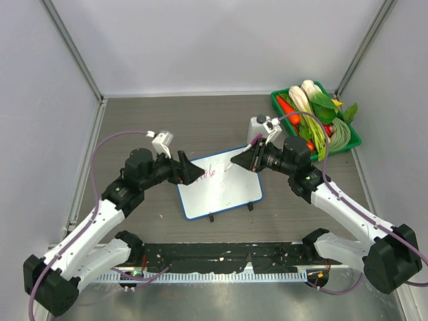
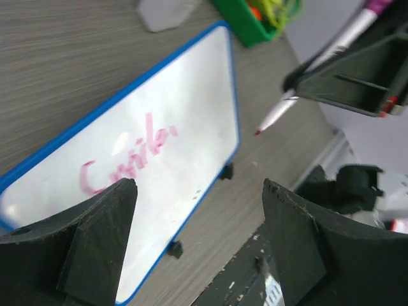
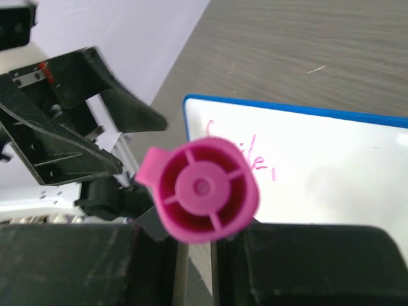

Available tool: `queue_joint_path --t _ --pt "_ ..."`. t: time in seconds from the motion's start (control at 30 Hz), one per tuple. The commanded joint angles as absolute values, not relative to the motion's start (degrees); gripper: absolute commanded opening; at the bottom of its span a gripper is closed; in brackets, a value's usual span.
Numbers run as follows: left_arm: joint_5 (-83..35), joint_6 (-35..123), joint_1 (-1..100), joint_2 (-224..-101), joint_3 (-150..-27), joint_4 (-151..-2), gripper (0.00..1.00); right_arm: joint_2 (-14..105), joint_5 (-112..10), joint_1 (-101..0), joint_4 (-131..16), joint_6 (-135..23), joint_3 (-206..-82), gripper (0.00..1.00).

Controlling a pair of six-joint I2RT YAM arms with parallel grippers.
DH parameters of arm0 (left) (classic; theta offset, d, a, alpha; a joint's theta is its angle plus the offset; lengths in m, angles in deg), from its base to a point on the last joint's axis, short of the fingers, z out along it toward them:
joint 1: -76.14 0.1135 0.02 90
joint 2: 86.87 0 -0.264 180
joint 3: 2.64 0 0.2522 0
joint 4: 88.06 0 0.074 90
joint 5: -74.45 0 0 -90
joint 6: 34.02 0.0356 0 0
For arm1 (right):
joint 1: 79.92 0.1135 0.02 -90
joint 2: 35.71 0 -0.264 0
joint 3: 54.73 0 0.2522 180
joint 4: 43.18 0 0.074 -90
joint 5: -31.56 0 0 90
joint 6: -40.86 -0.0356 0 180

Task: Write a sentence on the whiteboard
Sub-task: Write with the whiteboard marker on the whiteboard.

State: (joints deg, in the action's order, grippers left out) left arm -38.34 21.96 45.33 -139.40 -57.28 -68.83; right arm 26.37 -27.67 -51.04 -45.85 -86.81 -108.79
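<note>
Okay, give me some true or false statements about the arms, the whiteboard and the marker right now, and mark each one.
1. The right gripper is clamped on a pink marker. True.
2. The left gripper is shut on the whiteboard. False: its jaws are open and hold nothing.
3. The whiteboard bears pink writing. True.
4. The green tray of vegetables sits at the near left corner. False: it is at the far right.
</note>
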Motion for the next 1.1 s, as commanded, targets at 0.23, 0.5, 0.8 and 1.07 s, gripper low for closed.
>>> queue_joint_path --t 0.23,0.5,0.8,1.07 --pt "-15.0 15.1 52.0 -124.6 -50.0 -48.5 0.71 22.7 -39.3 -50.9 -51.9 -80.0 -111.1 0.01" --pt "-43.1 6.4 63.2 -131.2 -36.6 -80.8 0.72 22.2 -38.8 -50.9 -50.6 -79.5 -109.9 0.01" --pt "-51.7 5.3 64.4 -141.1 -31.1 -104.6 0.62 22.5 -36.6 -50.9 -47.2 -80.1 -108.3 0.01" --pt "-51.0 11.0 64.5 -143.0 -30.5 -102.9 0.35 24.6 -35.2 -51.1 -45.2 -79.4 -107.6 0.02"
